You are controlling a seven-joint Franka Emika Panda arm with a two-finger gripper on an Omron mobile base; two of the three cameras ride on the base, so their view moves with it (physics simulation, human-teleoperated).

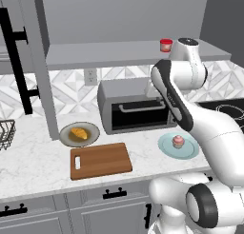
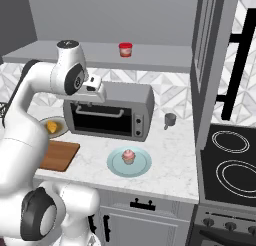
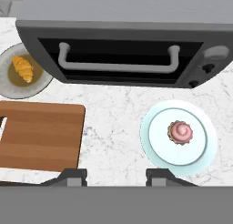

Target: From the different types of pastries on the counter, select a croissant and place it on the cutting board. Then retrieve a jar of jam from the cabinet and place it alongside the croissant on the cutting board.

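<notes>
The golden croissant [image 1: 78,133] [image 3: 23,69] lies on a grey plate [image 1: 93,138] at the left of the counter [image 1: 28,166]. The brown cutting board [image 1: 102,159] [image 3: 41,136] lies bare just in front of that plate. A pink-frosted cupcake [image 1: 178,141] [image 3: 180,132] sits on a pale blue plate [image 3: 154,150] to the right. The red jar of jam [image 1: 166,45] [image 2: 125,49] stands on the grey cabinet shelf [image 1: 105,54]. My gripper [image 3: 116,177] hangs open and empty high above the counter, between board and cupcake plate, looking down.
A grey toaster oven [image 1: 133,109] [image 2: 107,110] stands at the back of the counter under the shelf. A small grey mug [image 2: 170,120] sits right of it, and a black stove top [image 2: 230,160] lies further right. A wire basket [image 1: 5,133] is at the far left.
</notes>
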